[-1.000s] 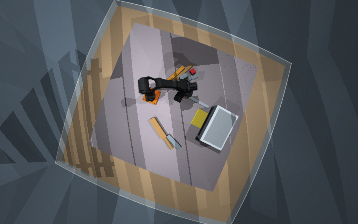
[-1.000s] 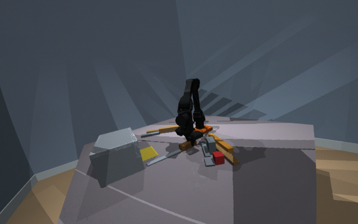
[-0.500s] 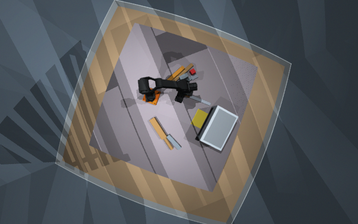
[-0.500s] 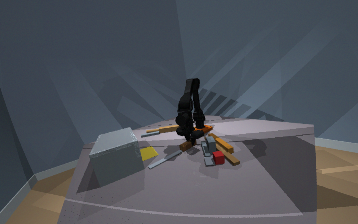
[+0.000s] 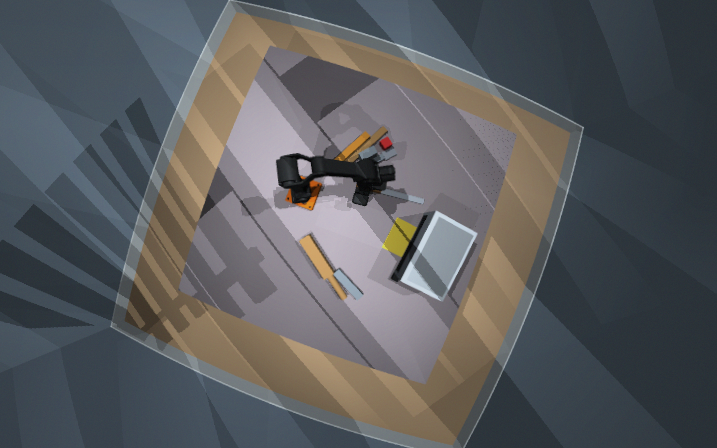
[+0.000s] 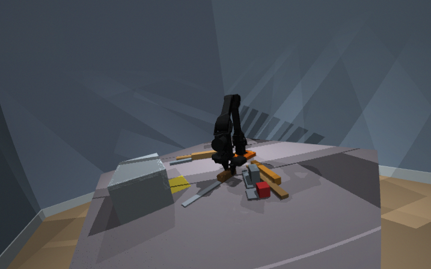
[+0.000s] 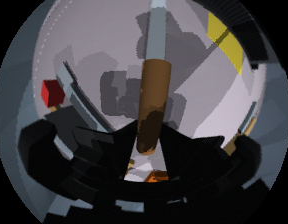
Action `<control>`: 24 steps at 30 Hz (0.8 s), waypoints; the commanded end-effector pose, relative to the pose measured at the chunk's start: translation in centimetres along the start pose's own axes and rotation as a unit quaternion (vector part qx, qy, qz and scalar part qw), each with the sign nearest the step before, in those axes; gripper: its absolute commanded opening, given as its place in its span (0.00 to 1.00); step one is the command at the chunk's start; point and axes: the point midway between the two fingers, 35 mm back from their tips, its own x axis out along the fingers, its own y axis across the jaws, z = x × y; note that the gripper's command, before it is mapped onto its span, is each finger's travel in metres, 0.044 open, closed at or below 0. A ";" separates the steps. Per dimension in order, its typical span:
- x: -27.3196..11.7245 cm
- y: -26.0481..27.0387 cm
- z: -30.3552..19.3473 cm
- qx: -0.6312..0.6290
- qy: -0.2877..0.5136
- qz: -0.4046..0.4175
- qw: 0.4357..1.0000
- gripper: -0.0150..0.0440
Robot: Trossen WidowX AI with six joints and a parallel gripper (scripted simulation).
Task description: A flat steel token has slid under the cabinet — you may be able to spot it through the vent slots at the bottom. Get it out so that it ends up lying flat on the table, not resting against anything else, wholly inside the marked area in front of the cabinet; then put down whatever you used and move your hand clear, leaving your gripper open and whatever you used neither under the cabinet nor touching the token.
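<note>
My gripper (image 6: 229, 170) (image 7: 148, 123) is shut on the brown handle (image 6: 223, 176) (image 7: 156, 82) of a tool with a long flat grey blade (image 5: 405, 196) (image 6: 203, 193) (image 7: 156, 35). The blade points away from the arm, its tip outside the marked area and short of the cabinet. How high the tool is above the table is hard to tell. The pale grey cabinet (image 5: 440, 256) (image 6: 139, 197) stands with its dark front towards the yellow marked area (image 5: 397, 236) (image 6: 179, 184) (image 7: 226, 42). No token shows on the yellow area. The token is not visible in any view.
A red cube (image 5: 386, 143) (image 6: 262, 190) (image 7: 52, 93), grey pieces (image 6: 253, 174), an orange bar (image 5: 353, 145) (image 6: 269, 174) and a brown bar (image 6: 279, 190) lie together beside the gripper. Across the table lie a tan piece (image 5: 317, 256) and a grey piece (image 5: 348, 283).
</note>
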 end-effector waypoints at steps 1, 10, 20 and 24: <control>-0.1 0.1 0.0 -0.020 -0.001 0.002 1.000 0.25; -0.1 0.1 0.0 -0.056 -0.001 0.002 0.998 0.25; -0.1 0.1 0.0 -0.096 -0.001 0.002 0.995 0.25; -0.1 0.1 0.0 -0.112 -0.001 0.002 0.994 0.25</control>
